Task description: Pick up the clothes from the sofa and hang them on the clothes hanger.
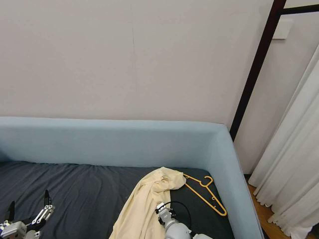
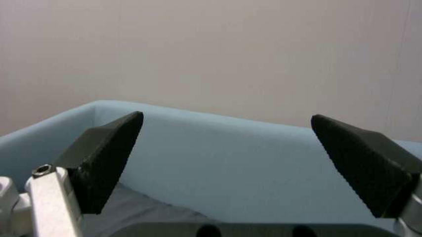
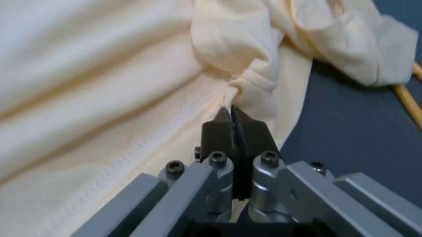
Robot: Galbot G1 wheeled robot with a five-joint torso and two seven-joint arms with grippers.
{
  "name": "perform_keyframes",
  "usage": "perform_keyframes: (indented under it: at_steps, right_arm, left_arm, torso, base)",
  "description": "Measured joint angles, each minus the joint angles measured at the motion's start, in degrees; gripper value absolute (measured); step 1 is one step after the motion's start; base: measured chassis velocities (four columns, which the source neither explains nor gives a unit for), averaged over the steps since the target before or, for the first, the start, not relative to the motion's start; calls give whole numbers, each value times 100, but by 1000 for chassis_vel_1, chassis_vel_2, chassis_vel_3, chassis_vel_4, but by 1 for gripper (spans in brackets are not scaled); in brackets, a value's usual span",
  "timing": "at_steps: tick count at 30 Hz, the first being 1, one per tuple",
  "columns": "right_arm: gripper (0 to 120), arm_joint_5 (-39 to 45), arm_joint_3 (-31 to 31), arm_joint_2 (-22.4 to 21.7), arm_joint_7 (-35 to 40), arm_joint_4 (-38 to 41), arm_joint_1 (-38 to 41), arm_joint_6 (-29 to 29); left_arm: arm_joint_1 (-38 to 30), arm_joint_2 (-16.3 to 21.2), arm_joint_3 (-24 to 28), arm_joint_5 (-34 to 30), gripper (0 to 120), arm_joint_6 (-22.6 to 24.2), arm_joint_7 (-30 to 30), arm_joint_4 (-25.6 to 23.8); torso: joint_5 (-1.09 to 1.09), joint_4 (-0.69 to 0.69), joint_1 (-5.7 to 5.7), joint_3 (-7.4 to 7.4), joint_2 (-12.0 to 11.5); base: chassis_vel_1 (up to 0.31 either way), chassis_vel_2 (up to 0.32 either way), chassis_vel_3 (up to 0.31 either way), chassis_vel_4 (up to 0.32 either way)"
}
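A pale yellow garment [image 1: 144, 204] lies crumpled on the dark sofa seat, right of the middle. An orange clothes hanger [image 1: 207, 194] lies beside it, partly tucked under the cloth. My right gripper [image 1: 163, 210] rests at the garment's right edge. In the right wrist view the right gripper [image 3: 233, 114] is shut on a pinched fold of the yellow garment [image 3: 118, 74], and a bit of the orange hanger [image 3: 408, 101] shows at the side. My left gripper [image 1: 29, 211] hovers open over the seat at the lower left, its fingers [image 2: 105, 158] spread wide with nothing between them.
The sofa has a light blue backrest [image 1: 109, 142] and a right arm wall [image 1: 232, 184]. A dark vertical pole [image 1: 254, 69] stands against the wall behind the sofa's right end. White curtains [image 1: 294, 169] hang at the far right over a wooden floor.
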Motion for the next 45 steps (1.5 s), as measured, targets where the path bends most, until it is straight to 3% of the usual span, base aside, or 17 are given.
perform_keyframes:
  at_steps: [2,10,14,19,25,29,32,36,39,41,45]
  right_arm:
    - [0,136,33,-274,-148,413,-2,432]
    - [0,1189,367,-1227,-702,1998,183,1081]
    - [0,1820,738,-1686,-1838,2551,426,1939]
    - [0,2443,1183,-1911,-2753,2805,852,2487]
    - [0,2848,1351,-2080,-3198,2888,1449,2547]
    - [0,3286,1148,-2283,-3779,2940,2332,2570]
    - [0,3407,890,-2265,-4060,2818,2703,2607]
    - [0,3643,410,-1871,-4350,2403,3626,2625]
    - [0,3747,329,-1636,-4331,2249,4047,2624]
    - [0,3902,308,-1195,-4171,1988,4775,2586]
    - [0,3994,322,-929,-4063,1758,5347,2526]
  left_arm:
    - [-9,35,-1,-24,100,4,-5,11]
    - [-120,183,85,-111,100,22,-4,155]
    - [-304,332,346,-358,100,154,-3,363]
    - [-567,444,664,-536,100,319,-6,573]
    - [-790,544,926,-679,100,490,-40,641]
    - [-1140,686,1307,-807,100,580,0,825]
    - [-1319,711,1406,-879,100,586,21,914]
    - [-1570,717,1497,-993,100,593,13,988]
    - [-1587,720,1486,-1022,100,601,-3,966]
    - [-1554,736,1402,-1061,100,603,-10,867]
    - [-1444,762,1282,-1114,100,601,-39,764]
  torso:
    - [1,0,0,0,0]
    - [-1,-1,0,0,0]
    - [0,-1,0,0,0]
    - [0,0,-1,0,0]
    - [0,0,0,0,0]
    - [-1,-1,-1,0,0]
    - [0,-2,0,0,0]
    - [0,-1,0,1,-1]
    - [-2,0,0,1,-1]
    - [-3,4,0,0,0]
    - [-3,2,0,0,0]
  base:
    - [0,0,0,0]
    - [0,0,0,0]
    - [0,0,0,0]
    - [0,0,0,0]
    - [0,0,0,0]
    - [0,0,0,0]
    - [0,0,0,0]
    - [0,0,0,0]
    - [0,0,0,0]
    - [0,0,0,0]
    - [0,0,0,0]
